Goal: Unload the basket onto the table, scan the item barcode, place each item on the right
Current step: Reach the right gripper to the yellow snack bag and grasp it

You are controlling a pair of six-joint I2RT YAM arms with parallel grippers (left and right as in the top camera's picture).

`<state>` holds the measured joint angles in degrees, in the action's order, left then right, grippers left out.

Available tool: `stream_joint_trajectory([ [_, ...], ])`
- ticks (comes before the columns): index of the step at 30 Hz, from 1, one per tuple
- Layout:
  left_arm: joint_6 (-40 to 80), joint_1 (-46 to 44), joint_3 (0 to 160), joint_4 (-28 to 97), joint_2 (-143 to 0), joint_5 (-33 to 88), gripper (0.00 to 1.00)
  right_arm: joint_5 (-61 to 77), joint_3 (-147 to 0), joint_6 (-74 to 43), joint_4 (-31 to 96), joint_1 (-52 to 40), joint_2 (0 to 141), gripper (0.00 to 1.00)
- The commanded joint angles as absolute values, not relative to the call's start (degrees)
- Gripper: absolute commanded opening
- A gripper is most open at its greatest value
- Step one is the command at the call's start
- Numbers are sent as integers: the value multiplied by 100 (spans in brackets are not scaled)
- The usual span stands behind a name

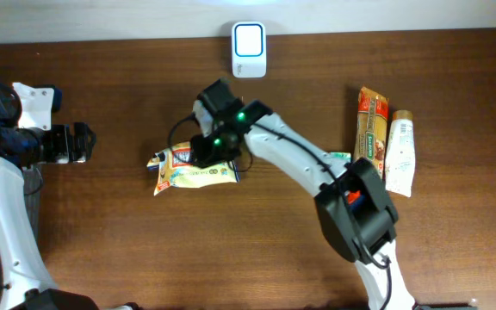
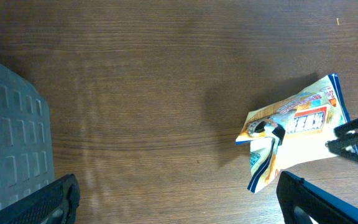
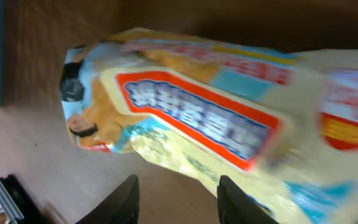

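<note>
Snack pkt [image 1: 188,170] is found lying flat on the table [image 1: 102,250], left of centre, printed face up, well apart from the scanner [image 1: 249,50] at the far edge. R hand [image 3: 178,202] is reached across over the pkt's right end. Its fingers are seen partly apart in the wrist view w/ the wrapper right at the tips, but whether the film is actually pinched cannot be told. An end grip is judged sensible: the flat faces are left uncovered, so whichever carries the barcode can be turned to the scanner window. No barcode is made out on the face shown, so a flip is prob. needed. L hand [image 1: 83,142] is held fully open and empty at the left near the grey bin [image 2: 8,149], out of the R arm's way. Pasta pkt [image 1: 370,120] and tube [image 1: 400,153] are laid side by side at the right, away from the work, presumably queued.
</note>
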<state>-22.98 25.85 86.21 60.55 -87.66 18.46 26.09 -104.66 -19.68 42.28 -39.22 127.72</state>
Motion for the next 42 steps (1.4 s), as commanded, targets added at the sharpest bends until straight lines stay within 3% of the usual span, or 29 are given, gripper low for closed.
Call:
stream_joint_trajectory([
  [1, -2370, 2606, 8617, 6047, -8777, 1863, 99, 2751, -10457, -1553, 3972, -4143, 12796, 45],
  [7, -2370, 2606, 8617, 6047, -8777, 1863, 99, 2134, -10457, -1066, 3848, -4436, 12798, 52],
  [15, -2370, 2604, 8617, 6047, -8777, 1863, 99, -384, -10457, -882, 3234, -5295, 12798, 73],
  [18, -2370, 2604, 8617, 6047, -8777, 1865, 99, -1181, -10455, -1048, 2842, -5513, 12833, 72],
  [27, -2370, 2606, 8617, 6047, -8777, 1865, 99, -1754, -10455, -1546, 2799, -5586, 13255, 56],
  [29, -2370, 2604, 8617, 6047, -8777, 1863, 99, -1959, -10457, -1549, 2936, -5564, 13249, 45],
  [34, -2370, 2604, 8617, 6047, -8777, 1863, 99, -1955, -10481, -1549, 3470, -5378, 13155, 4],
  [38, -2370, 2604, 8617, 6049, -8777, 1865, 99, -1581, -10888, -1544, 4431, -5074, 12766, 4],
  [42, -2370, 2604, 8617, 6047, -8777, 1863, 99, 263, -11620, -1245, 5581, -4530, 12160, 4],
])
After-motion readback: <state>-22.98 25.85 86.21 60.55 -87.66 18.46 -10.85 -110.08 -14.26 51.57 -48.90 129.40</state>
